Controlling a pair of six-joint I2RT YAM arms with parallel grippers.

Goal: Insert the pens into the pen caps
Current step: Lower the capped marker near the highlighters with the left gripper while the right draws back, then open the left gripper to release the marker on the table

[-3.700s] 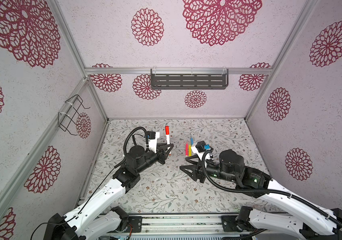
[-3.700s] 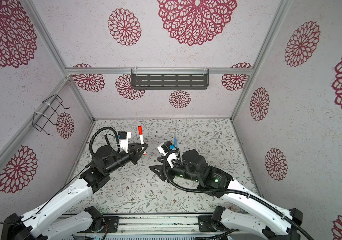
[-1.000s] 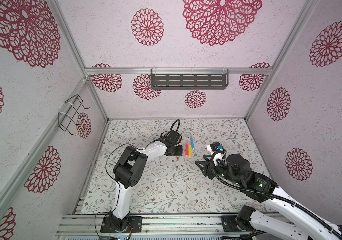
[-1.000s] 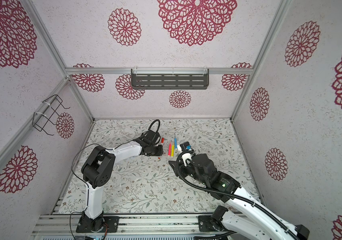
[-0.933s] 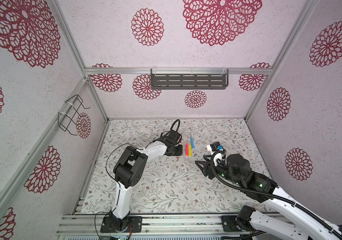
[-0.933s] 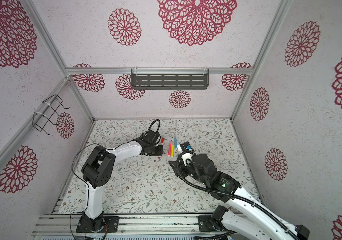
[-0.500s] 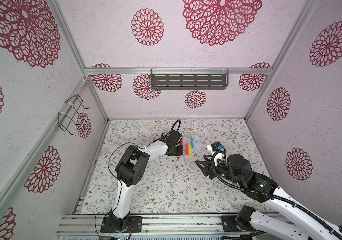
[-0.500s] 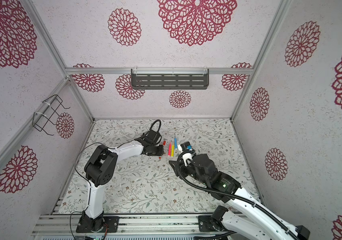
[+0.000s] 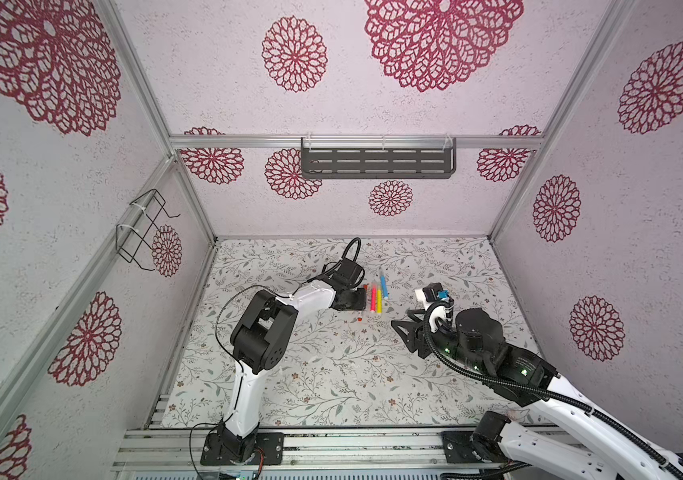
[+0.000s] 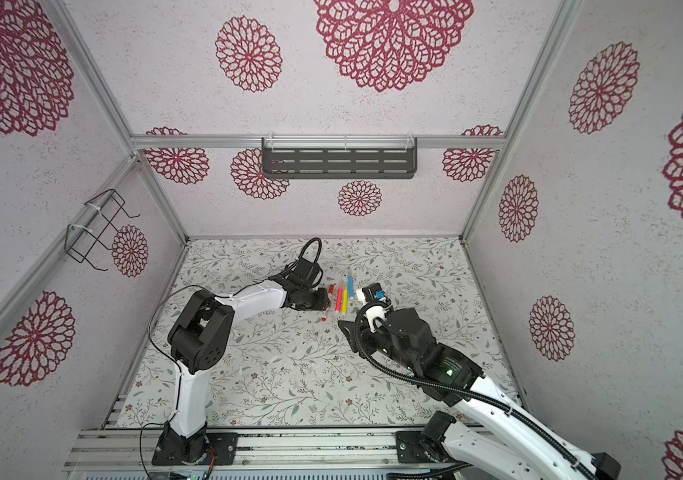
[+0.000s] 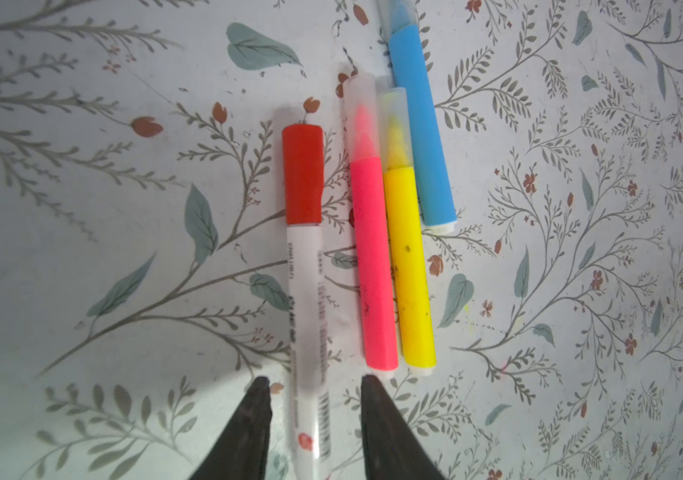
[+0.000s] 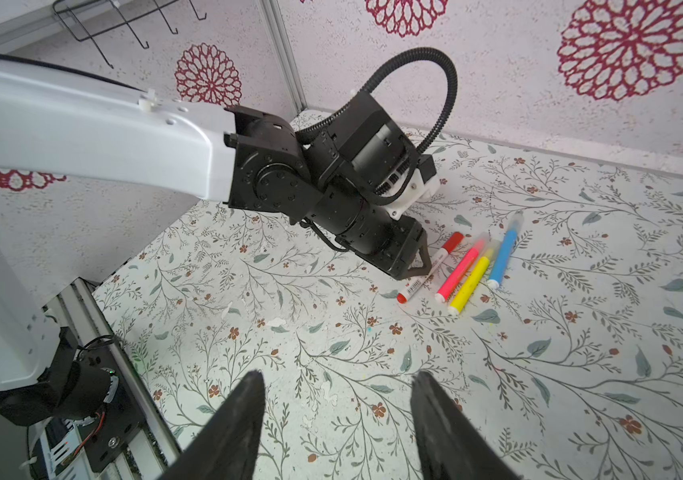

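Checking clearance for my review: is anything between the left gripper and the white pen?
Nothing visible. The left gripper straddles the white pen, jaws open, a gap each side; the pink pen lies close beside one jaw.

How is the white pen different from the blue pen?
The white pen has a solid red cap; the blue pen has a clear cap. The white pen lies between the open jaws of the left gripper, with gaps on both sides; the blue pen lies at the other end of the row. The blue pen sits nearer the back wall than the white pen. Both lie flat on the table, capped and roughly parallel.
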